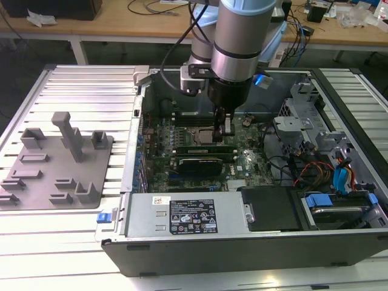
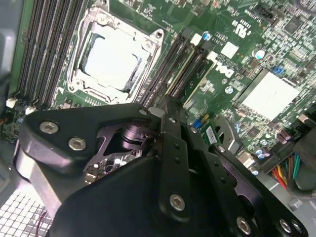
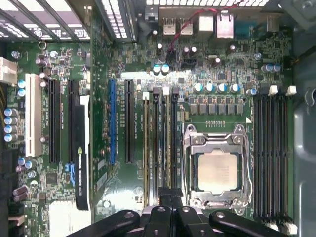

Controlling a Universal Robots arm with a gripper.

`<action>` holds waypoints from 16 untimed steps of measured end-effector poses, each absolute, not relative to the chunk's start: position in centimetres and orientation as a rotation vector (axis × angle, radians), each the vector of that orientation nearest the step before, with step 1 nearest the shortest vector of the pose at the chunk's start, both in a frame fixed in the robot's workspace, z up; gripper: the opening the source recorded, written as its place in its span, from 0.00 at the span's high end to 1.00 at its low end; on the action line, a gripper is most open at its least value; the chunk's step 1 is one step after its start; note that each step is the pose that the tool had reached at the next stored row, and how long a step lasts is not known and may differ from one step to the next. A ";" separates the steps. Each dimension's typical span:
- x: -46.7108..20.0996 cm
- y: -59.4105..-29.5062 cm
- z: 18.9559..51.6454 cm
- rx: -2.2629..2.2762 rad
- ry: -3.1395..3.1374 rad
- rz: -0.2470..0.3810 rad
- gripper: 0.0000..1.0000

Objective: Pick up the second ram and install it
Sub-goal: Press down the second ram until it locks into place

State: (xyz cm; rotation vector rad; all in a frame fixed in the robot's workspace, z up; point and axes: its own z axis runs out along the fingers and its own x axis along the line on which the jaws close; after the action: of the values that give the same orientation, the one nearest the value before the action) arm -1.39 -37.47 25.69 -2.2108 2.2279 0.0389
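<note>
The open computer case (image 1: 254, 242) lies on the ribbed worktop (image 1: 85, 91), with the grey fixture plate (image 1: 57, 163) well apart toward the exterior view's left. Inside, the arm (image 1: 242, 36) stands over the motherboard (image 3: 217, 79), beside the processor socket (image 3: 216, 170). The fingers (image 1: 222, 126) hold nothing; the second ram (image 1: 227, 126), a thin green strip, stands upright in one of the black memory slots (image 3: 163, 143).

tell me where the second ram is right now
In the exterior view the second ram stands on edge in a motherboard slot inside the open computer case, just below the gripper, beside the CPU socket.
</note>
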 end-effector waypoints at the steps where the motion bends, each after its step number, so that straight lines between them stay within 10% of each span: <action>1: -1.2 -37.5 25.7 -2.211 2.228 0.039 0.92; 16: 2.5 -37.5 24.8 -2.211 2.228 0.040 0.92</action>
State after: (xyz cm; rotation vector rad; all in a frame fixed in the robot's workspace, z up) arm 2.49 -37.47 24.77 -2.2110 2.2284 0.0397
